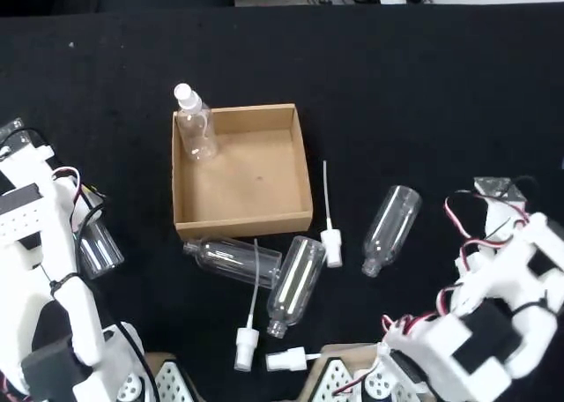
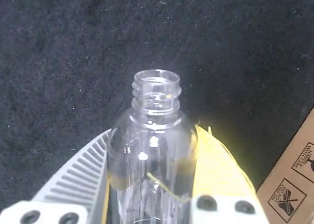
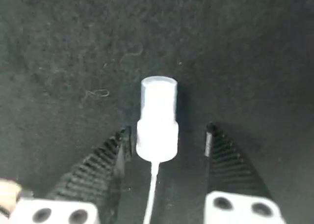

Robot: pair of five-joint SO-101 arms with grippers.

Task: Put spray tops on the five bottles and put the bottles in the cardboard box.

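Observation:
My left gripper is shut on a clear, uncapped bottle, whose open neck points away from the camera. In the high view that bottle sits at the left arm, left of the cardboard box. My right gripper is open, with a white spray top between its fingers, close to one and apart from the other. One bottle with a spray top stands in the box's far left corner. Two uncapped bottles lie in front of the box, and a third to the right of it.
Three loose spray tops lie on the black cloth: one right of the box's front corner, one and one near the front edge. The right arm stands at the right. A box corner shows beside the left gripper.

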